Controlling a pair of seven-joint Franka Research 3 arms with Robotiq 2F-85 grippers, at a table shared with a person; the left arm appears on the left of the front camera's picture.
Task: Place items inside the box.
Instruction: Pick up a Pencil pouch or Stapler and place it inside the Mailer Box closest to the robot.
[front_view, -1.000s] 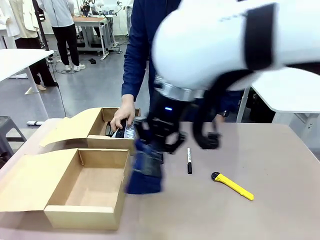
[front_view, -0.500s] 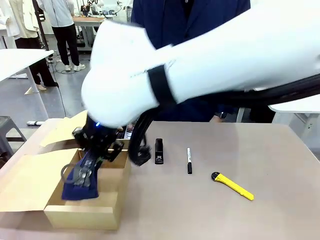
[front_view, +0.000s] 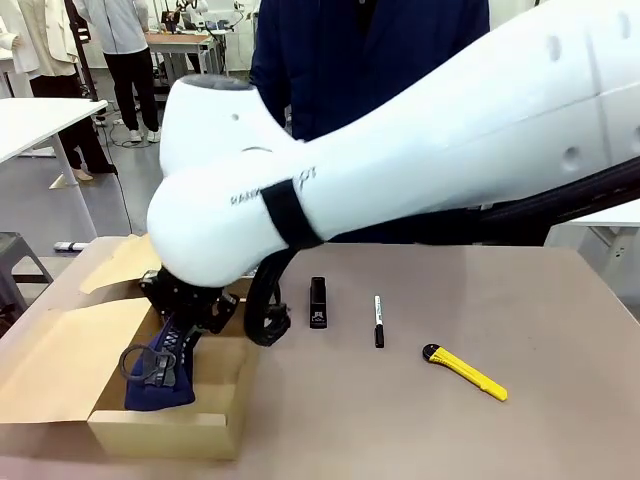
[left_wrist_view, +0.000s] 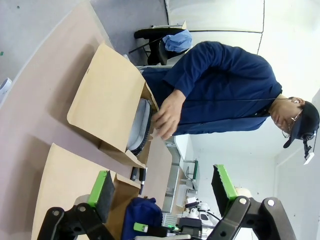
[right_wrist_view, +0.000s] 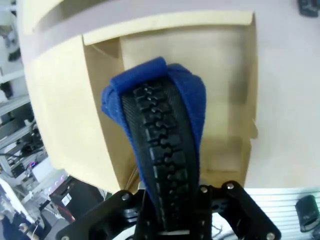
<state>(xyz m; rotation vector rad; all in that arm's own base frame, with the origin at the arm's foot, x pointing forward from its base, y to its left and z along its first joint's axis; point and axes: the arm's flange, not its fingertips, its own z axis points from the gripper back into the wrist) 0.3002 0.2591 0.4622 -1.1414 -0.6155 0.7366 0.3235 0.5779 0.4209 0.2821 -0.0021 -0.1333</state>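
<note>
My right gripper (front_view: 172, 338) is shut on a navy zippered pouch (front_view: 160, 385), whose lower end hangs inside the near cardboard box (front_view: 165, 435) at the table's left. From the right wrist, the pouch (right_wrist_view: 155, 125) with its black zipper points down into the box (right_wrist_view: 225, 75) from the right gripper (right_wrist_view: 172, 197). A small black piece (front_view: 318, 302), a black marker (front_view: 378, 320) and a yellow utility knife (front_view: 465, 372) lie on the table to the right. My left gripper (left_wrist_view: 162, 185) is open and holds nothing, away from the box.
A second cardboard box (left_wrist_view: 107, 100) stands behind the near one. A person's hand (left_wrist_view: 167, 117) rests on a grey pouch (left_wrist_view: 140, 125) in it. The person in a navy top (front_view: 370, 60) stands at the far side. My right arm spans the table's middle.
My right arm has swung left from the table's middle, carrying the navy pouch over the near box and lowering it in. The items on the table have not moved.
</note>
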